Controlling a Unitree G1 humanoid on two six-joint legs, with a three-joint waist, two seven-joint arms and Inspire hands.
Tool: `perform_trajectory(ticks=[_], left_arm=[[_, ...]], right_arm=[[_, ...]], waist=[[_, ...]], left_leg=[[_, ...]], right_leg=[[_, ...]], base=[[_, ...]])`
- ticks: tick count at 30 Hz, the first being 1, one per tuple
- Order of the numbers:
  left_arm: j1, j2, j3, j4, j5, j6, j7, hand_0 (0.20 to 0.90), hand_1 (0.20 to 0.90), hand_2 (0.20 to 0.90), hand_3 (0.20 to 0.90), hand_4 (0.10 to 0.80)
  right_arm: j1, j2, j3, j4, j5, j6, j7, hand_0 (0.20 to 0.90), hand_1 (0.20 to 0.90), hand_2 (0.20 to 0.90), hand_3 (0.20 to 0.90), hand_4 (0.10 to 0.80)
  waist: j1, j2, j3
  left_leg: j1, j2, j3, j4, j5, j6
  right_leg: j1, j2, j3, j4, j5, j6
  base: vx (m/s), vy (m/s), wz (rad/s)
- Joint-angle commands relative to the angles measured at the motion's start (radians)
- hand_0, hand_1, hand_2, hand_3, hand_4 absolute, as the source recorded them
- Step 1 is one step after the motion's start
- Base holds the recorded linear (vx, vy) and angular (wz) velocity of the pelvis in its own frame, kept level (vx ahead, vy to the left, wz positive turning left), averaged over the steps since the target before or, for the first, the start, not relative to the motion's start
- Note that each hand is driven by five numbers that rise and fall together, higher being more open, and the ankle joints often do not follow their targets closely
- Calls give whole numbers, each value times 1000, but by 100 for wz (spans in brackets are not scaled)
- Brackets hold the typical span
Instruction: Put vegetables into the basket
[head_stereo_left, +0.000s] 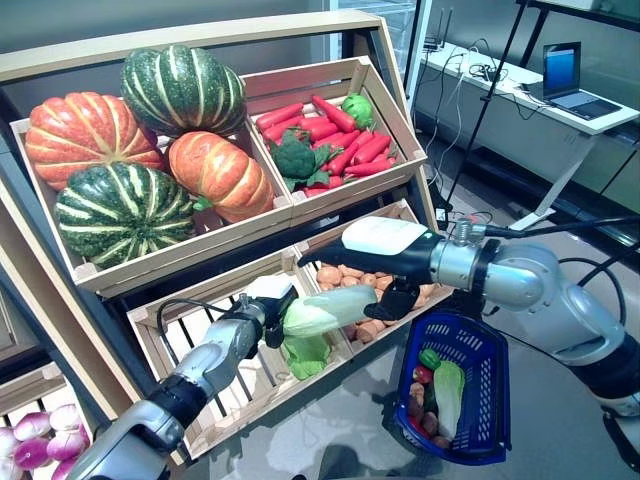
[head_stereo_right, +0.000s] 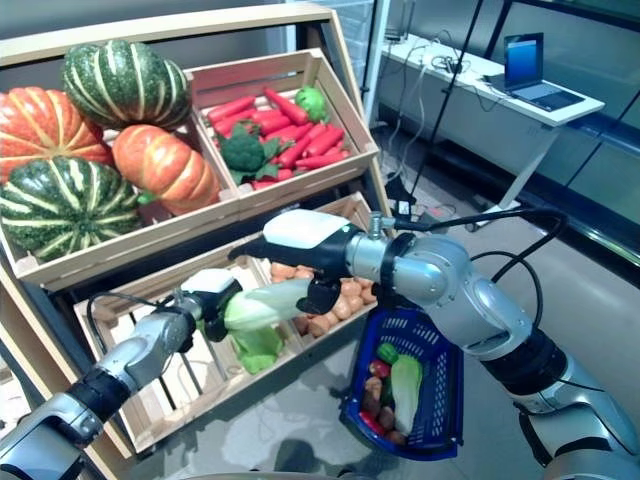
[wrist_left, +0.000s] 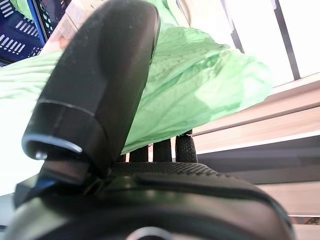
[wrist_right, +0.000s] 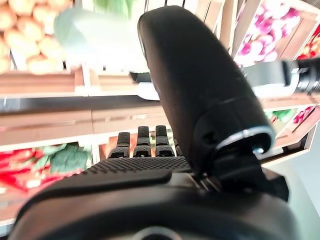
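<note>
My left hand is shut on a pale green cabbage, held lengthwise over the lower slatted crate. In the left wrist view the thumb presses on its leaves. My right hand hovers just above the cabbage's far end, fingers straight, thumb hanging down beside the tip. Below the right forearm sits the blue basket, which holds another cabbage, a green pepper and some red vegetables. One more green leafy vegetable lies in the crate under the held cabbage.
The wooden stand holds pumpkins at upper left, carrots and broccoli at upper right, and potatoes beneath my right hand. Purple onions lie at lower left. A desk with a laptop stands at the back right.
</note>
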Motion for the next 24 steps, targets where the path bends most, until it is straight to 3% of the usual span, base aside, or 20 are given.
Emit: perform_trajectory(ticks=[1,13,15,20,24], left_arm=[[-263,1,-23,55,-16,30,39,300,300,300,300,400],[-327,-49,-24,43,-49,90,50,300,300,300,300,400],[-328,-50,-18,36,-57,104,54,300,300,300,300,400],[-322,-61,-5,32,-57,123,48,300,300,300,300,400],[-318,-66,11,24,-53,133,37,300,300,300,300,400]], right_arm=[[-143,54,4,27,-2,44,-8,900,900,900,900,800],[-56,197,22,214,-205,217,-85,900,900,900,900,800],[-45,207,14,251,-254,244,-142,900,900,900,900,800],[-35,230,-19,315,-364,241,-264,900,900,900,900,800],[-40,238,-24,333,-427,233,-251,900,900,900,900,800]], waist=[[1,1,-38],[2,4,-30],[1,5,-29],[2,10,-28],[3,13,-33]], left_leg=[[67,-34,0,3,-150,8],[68,-34,-1,3,-151,10],[70,-34,1,3,-152,11],[71,-35,0,3,-155,13],[69,-36,1,3,-159,15]], right_leg=[[39,3,4,47,-104,-6],[44,5,7,41,-105,-7],[45,6,9,39,-104,-8],[45,8,12,37,-104,-8],[45,9,18,31,-103,-8]], base=[[0,0,0],[0,0,0],[0,0,0],[0,0,0],[0,0,0]])
